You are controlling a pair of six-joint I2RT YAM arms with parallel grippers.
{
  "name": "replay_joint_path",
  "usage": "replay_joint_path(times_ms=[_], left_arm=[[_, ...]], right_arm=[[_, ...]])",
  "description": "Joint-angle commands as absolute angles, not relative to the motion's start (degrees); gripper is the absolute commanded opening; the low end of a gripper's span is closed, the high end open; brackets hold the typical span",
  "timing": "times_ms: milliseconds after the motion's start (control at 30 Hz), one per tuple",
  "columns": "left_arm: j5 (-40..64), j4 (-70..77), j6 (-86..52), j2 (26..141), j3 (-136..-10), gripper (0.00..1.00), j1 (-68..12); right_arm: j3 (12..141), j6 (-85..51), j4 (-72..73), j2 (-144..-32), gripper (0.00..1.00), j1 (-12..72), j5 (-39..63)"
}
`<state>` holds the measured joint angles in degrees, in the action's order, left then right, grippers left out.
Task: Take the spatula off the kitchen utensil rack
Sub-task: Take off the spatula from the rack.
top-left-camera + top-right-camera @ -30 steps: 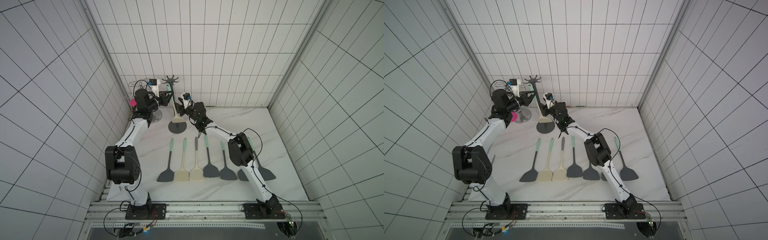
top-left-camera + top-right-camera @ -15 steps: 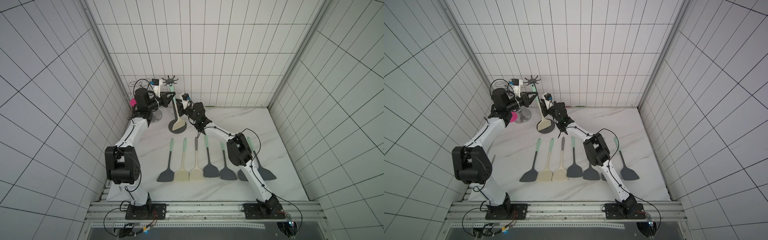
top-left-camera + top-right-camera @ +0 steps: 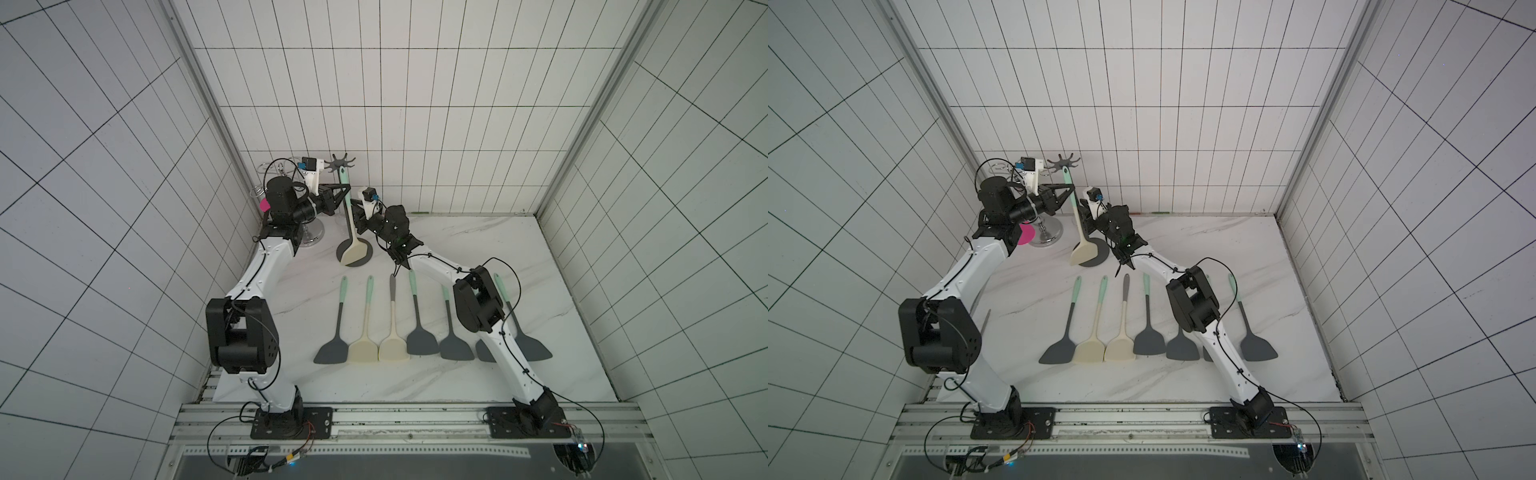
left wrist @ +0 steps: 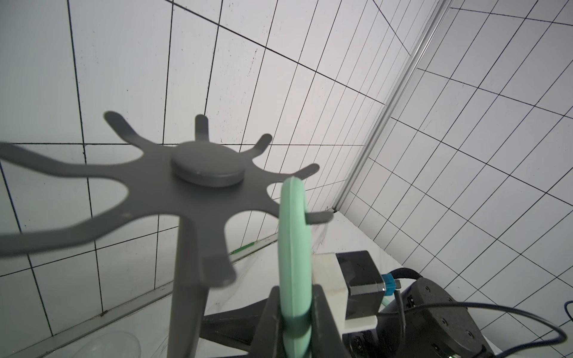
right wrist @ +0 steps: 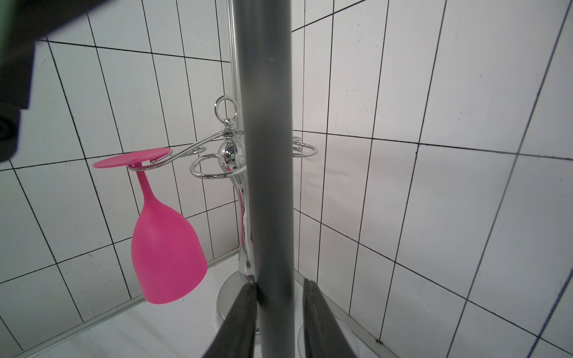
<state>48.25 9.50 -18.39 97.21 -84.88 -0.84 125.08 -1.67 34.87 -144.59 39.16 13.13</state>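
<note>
Spatula point(image 3: 350, 224) swung forward (flat cream blade), mint handle

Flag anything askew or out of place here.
The spatula is askew: hooked on the kitchen utensil rack, it hangs tilted, cream blade out over the base rim, with the left gripper shut on its mint handle.

Seemingly, glass holder point(image 3: 312, 236) and back wall point(image 3: 415, 145) crowd the rack point(image 3: 343, 164).

white tiled walls point(image 3: 415, 104) around a pale marble-veined tabletop point(image 3: 478, 249), even light
</note>
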Motion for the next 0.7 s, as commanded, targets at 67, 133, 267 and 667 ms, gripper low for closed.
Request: replay_joint_path(times_ms=[67, 133, 267, 667], left_arm=[[53.60, 21.27, -18.80, 91.39, -84.11, 0.00, -0.88], [54.54, 23.94, -19.12, 90.65, -82.81, 0.00, -0.88], [54.65, 30.83, -19.92, 89.64, -79.60, 0.00, -0.88], [53.63, 46.73, -30.67, 91.48, -78.00, 0.00, -0.13]], right_arm=[[126.30, -1.71, 30.92, -142.99, 0.28, 39.54, 13.27], [126.98, -1.91, 29.75, -143.17, 0.28, 39.51, 13.49], [127.17, -3.28, 28.46, -143.46, 0.28, 39.53, 14.35], [128.58, -3.10, 25.47, -144.03, 0.25, 39.55, 15.21]])
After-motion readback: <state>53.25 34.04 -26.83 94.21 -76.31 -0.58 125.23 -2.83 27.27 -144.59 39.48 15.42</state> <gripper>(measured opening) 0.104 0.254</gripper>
